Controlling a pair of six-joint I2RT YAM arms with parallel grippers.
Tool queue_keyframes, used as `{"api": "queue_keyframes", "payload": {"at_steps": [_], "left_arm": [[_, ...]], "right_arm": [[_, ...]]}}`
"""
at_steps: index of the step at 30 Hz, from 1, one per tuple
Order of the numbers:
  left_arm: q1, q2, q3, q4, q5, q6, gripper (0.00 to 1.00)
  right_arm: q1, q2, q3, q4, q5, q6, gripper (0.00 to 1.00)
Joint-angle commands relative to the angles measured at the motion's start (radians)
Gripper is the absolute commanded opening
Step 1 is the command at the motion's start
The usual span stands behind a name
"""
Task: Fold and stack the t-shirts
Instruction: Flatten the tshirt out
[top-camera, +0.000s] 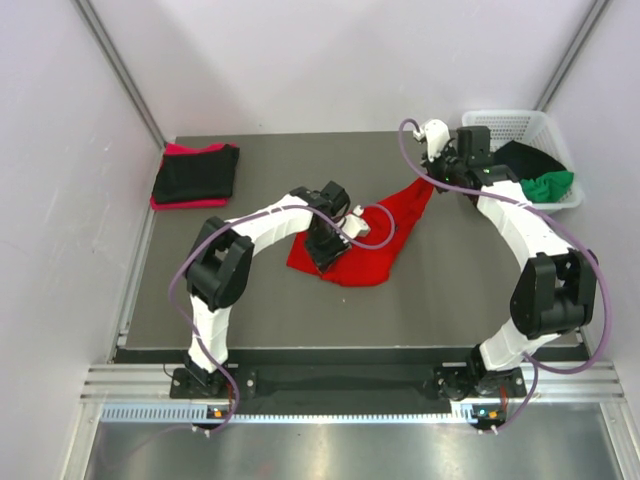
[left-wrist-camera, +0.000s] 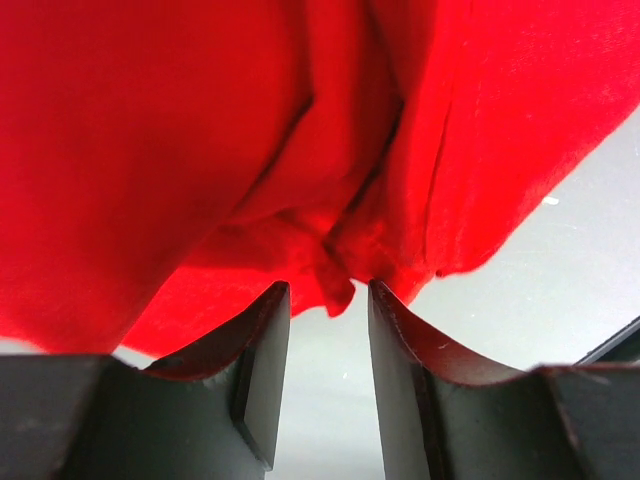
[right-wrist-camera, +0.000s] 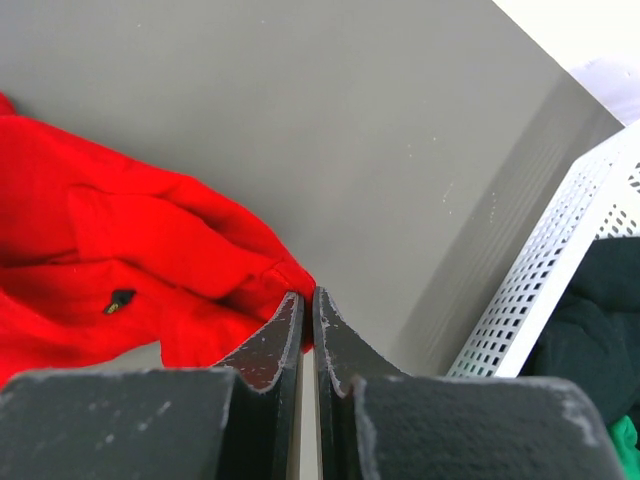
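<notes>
While right gripper (right-wrist-camera: 309, 300) pinches red t-shirt (right-wrist-camera: 130, 250) | left gripper (left-wrist-camera: 330, 297) gapes over it

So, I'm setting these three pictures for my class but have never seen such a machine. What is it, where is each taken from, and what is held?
Two robot arms are bolted to a dark table, each ending in a two-finger gripper. One picture looks down from above; the others come from wrist cameras. A red t-shirt lies mid-table. The right gripper pinches its corner; the left gripper is open over it, holding nothing. At far left sits a folded stack; a white basket holds a black shirt and a green shirt.
</notes>
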Motion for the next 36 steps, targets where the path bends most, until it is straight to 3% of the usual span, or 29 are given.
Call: {"api": "queue_keyframes", "payload": {"at_steps": [1, 8, 9, 10, 11, 16, 20, 30, 33, 36], "left_arm": [[-0.008, 0.02, 0.026, 0.008, -0.011, -0.007, 0.42], [-0.01, 0.039, 0.036, 0.014, -0.029, -0.01, 0.3], [-0.01, 0.04, 0.038, 0.011, -0.029, -0.01, 0.23], [-0.011, 0.04, 0.048, 0.01, -0.038, -0.01, 0.06], [-0.011, 0.037, 0.055, -0.007, -0.04, -0.009, 0.0], [-0.002, -0.059, 0.053, -0.027, -0.092, 0.025, 0.0], [0.059, -0.269, 0.006, 0.01, -0.187, 0.078, 0.0], [0.145, -0.575, -0.013, 0.188, -0.35, 0.18, 0.0], [0.147, -0.631, 0.018, 0.176, -0.376, 0.18, 0.0], [0.17, -0.665, 0.126, 0.182, -0.406, 0.178, 0.0]], "right_arm": [[-0.01, -0.033, 0.0, 0.031, -0.018, 0.016, 0.0], [-0.02, -0.042, -0.014, 0.036, -0.018, 0.014, 0.0], [-0.02, -0.043, -0.014, 0.039, -0.018, 0.016, 0.0], [-0.021, -0.047, -0.016, 0.039, -0.018, 0.017, 0.0], [-0.02, -0.045, -0.016, 0.039, -0.018, 0.017, 0.0], [-0.023, -0.054, -0.007, 0.038, -0.021, 0.034, 0.0], [-0.023, -0.082, 0.035, 0.027, -0.053, 0.071, 0.0], [-0.021, -0.165, 0.132, -0.051, -0.184, 0.158, 0.0], [-0.02, -0.279, 0.096, -0.114, -0.282, 0.097, 0.0], [-0.014, -0.453, 0.032, -0.035, -0.294, 0.075, 0.0]]}}
